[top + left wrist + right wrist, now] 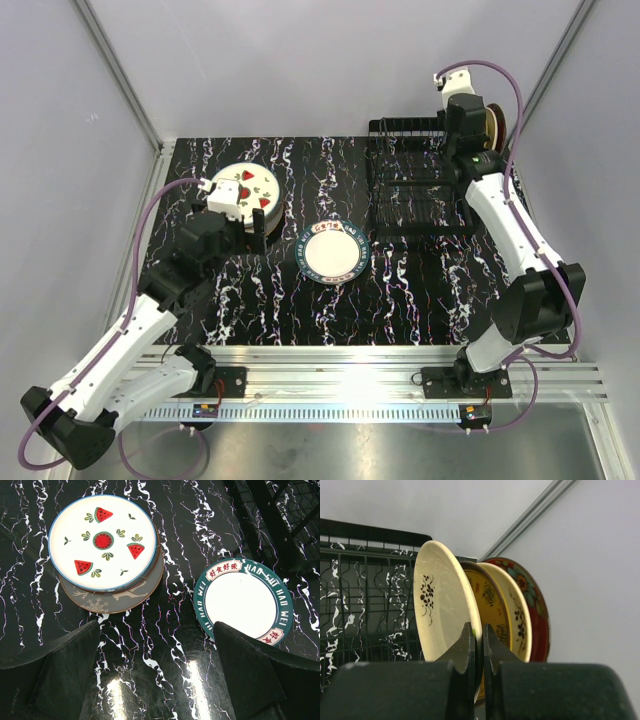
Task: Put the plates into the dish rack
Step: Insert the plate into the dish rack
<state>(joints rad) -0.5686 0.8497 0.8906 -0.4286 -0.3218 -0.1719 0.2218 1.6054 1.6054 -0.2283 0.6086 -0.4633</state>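
Four plates point(491, 125) stood on edge in the dish rack point(420, 190), packed close together at its far right corner. A cream plate point(440, 605) with a small black sprig was in front, then a yellow-brown plate point(489, 597), a second cream plate point(519, 617), and a red flowered plate point(538, 607) at the back. The right gripper point(478, 627) hung at that same corner of the rack with its jaws pressed together, the tips right at the rim of the front cream plate. Whether they nipped that rim or only sat in front of it could not be told. Just left of the rack, a teal-rimmed plate point(243, 605) with a white middle lay flat and alone on the black marbled table point(250, 300). Farther left, well apart from the rack, sat a low stack point(248, 190). It had a watermelon plate point(102, 542) on top and a grey plate point(120, 597) with a pale branch pattern showing beneath, shifted a little off centre. The left gripper point(155, 630) hovered over the table on that side of the rack, by the stack. Its jaws were spread wide with only bare tabletop between them.
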